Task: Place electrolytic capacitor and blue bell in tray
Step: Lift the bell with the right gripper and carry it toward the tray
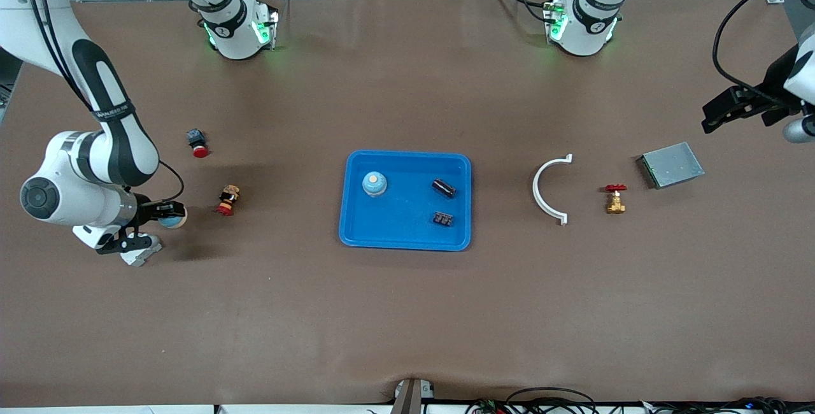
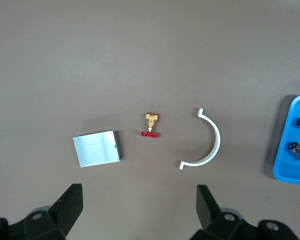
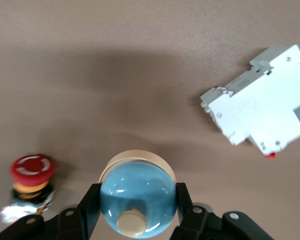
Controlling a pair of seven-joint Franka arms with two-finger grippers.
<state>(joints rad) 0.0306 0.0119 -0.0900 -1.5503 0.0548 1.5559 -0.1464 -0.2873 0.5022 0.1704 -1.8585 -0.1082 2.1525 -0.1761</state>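
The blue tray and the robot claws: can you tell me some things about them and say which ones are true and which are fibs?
1. The right claw is holding a blue bell. True.
2. The blue tray has nothing in it. False: a second blue bell and two dark capacitors lie in it.
3. The left claw is holding the brass valve. False: it is open, holding nothing, over the table.
4. The white curved clip lies on the table outside the tray. True.
5. The grey metal box sits in the tray. False: it is on the table toward the left arm's end.
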